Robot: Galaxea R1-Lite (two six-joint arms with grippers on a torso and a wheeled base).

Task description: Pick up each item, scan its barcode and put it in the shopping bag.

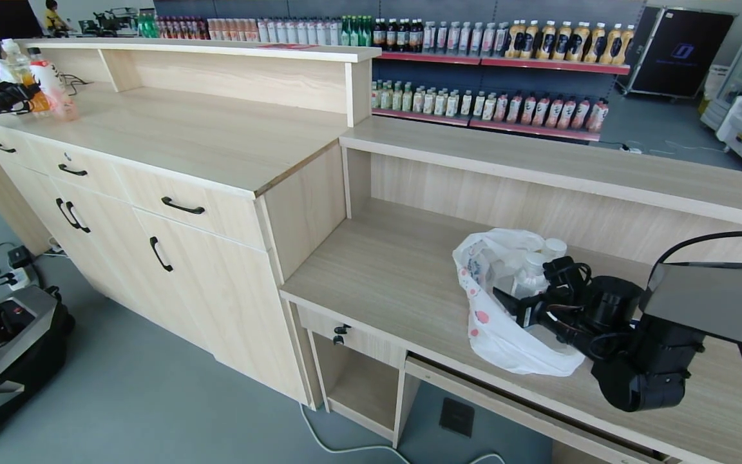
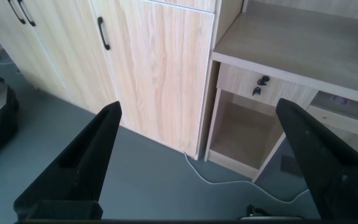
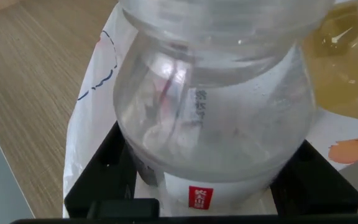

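The right gripper (image 1: 518, 303) is opening around a clear bottle (image 3: 210, 118) in the mouth of the white shopping bag (image 1: 506, 341). The bag sits near the front edge of the lower counter (image 1: 397, 270) (bare wood to its left). The left gripper (image 2: 197, 106) hangs wide open, holding nothing, above open floor (image 2: 154, 180). 2 bottles (image 1: 39, 80) stand at the upper counter's (image 1: 203, 135) far end.

The clear bottle (image 3: 210, 124) runs past the right wrist view's edge (cap cut off); the shopping bag (image 1: 506, 348) shows behind it.

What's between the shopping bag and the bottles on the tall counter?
Nothing but bare wood in the head view: the low desk, then the tall counter's top, from shopping bag to bottles.
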